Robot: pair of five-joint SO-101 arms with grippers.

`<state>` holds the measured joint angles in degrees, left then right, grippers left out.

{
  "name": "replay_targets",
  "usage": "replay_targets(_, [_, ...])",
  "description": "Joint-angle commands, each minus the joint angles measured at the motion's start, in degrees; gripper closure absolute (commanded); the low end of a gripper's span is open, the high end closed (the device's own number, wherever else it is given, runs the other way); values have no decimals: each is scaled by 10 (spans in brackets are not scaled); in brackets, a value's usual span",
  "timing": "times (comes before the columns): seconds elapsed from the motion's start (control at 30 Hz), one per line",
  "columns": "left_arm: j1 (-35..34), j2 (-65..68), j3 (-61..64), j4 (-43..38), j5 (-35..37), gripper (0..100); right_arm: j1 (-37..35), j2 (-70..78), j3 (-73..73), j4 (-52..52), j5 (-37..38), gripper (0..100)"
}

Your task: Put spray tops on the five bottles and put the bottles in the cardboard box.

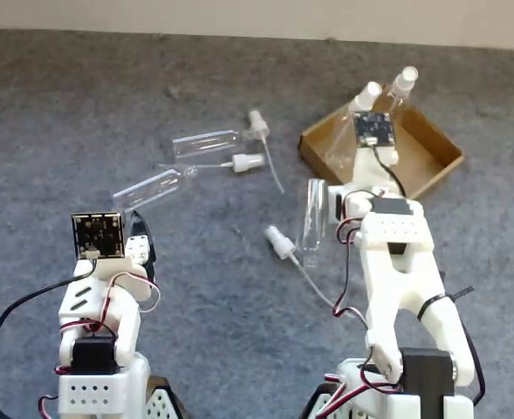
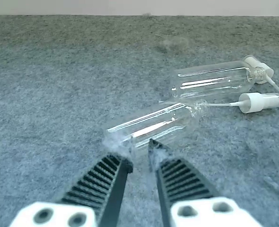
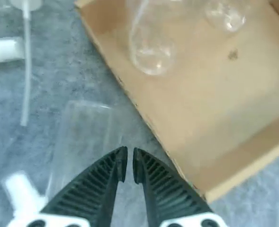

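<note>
The cardboard box (image 1: 441, 165) sits at the back right with two capped bottles (image 1: 366, 98) leaning in it; their clear bases (image 3: 151, 45) rest on the box floor (image 3: 215, 113). My right gripper (image 3: 129, 163) hangs shut just over a topless bottle (image 1: 313, 212) lying beside the box, a loose spray top (image 1: 281, 242) at its near end. My left gripper (image 2: 139, 153), open a narrow slit, hovers at the base of another topless bottle (image 2: 153, 123). Behind it lie a third topless bottle (image 2: 210, 81) and two more loose spray tops (image 2: 257, 101).
Grey carpet covers the whole table. The spray tops' thin dip tubes (image 1: 274, 175) trail across the carpet between the bottles. The box's near wall (image 3: 144, 118) stands close beside my right gripper. Open carpet lies to the far left and behind the bottles.
</note>
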<state>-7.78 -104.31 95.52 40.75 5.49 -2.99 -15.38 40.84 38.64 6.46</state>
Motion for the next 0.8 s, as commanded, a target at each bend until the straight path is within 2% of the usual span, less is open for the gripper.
replay_targets(0.0, [-7,-7,2,-14,-5,993,3,-6,-36,65,8,982])
replay_targets(0.37, [-5,-7,2,-14,-5,993,-9,0,-32,134,9,982])
replay_targets(0.53, [-5,-7,2,-14,-5,993,-54,0,-32,178,9,982])
replay_targets(0.77, [-5,-7,2,-14,-5,993,-143,0,-32,179,9,982])
